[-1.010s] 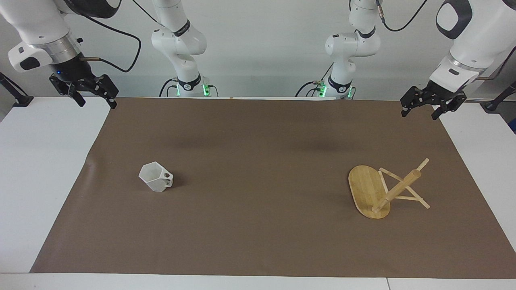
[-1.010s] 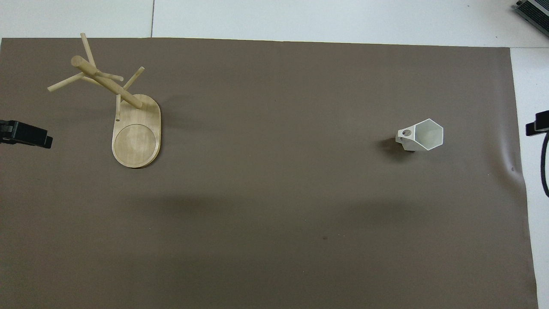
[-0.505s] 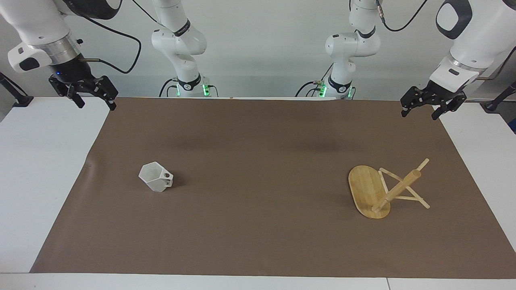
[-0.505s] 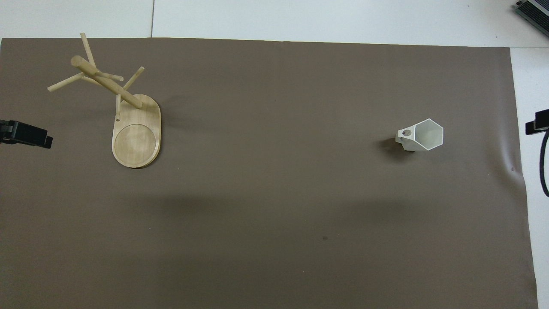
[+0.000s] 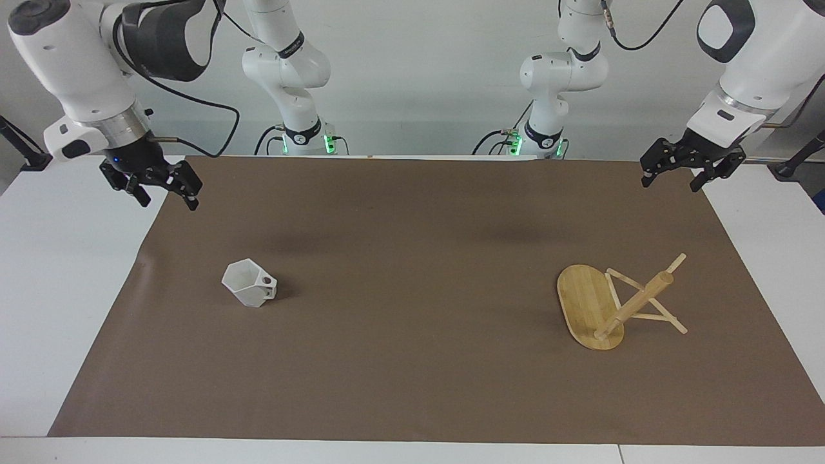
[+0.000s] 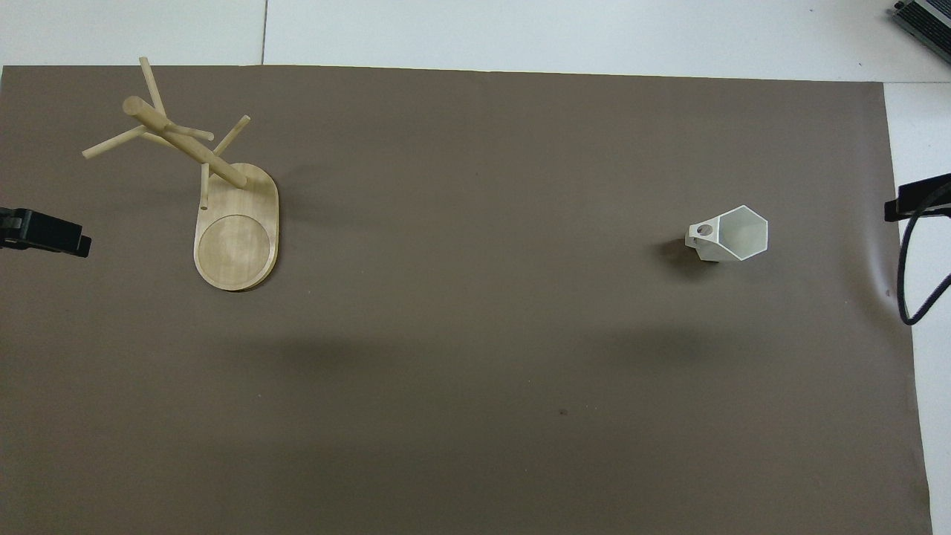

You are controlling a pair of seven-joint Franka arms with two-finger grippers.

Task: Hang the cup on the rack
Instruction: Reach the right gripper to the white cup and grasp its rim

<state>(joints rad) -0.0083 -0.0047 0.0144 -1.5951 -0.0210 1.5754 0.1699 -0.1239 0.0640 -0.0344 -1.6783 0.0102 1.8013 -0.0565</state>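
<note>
The white faceted cup (image 5: pixel 248 284) (image 6: pixel 732 235) stands upright on the brown mat toward the right arm's end, its pierced handle pointing toward the table's middle. The bamboo rack (image 5: pixel 602 303) (image 6: pixel 236 223) stands on its oval base toward the left arm's end, its post and thin pegs bare. My right gripper (image 5: pixel 167 200) (image 6: pixel 915 198) hangs open and empty over the mat's edge at its own end, apart from the cup. My left gripper (image 5: pixel 670 183) (image 6: pixel 46 232) waits open and empty over the mat near the side edge at its end.
The brown mat (image 5: pixel 412 225) covers most of the white table (image 5: pixel 71 258). A black cable (image 6: pixel 910 275) loops down from the right arm over the mat's edge.
My right arm has come down and moved in over the mat's edge, closer to the cup. The left arm, the cup and the rack have not moved.
</note>
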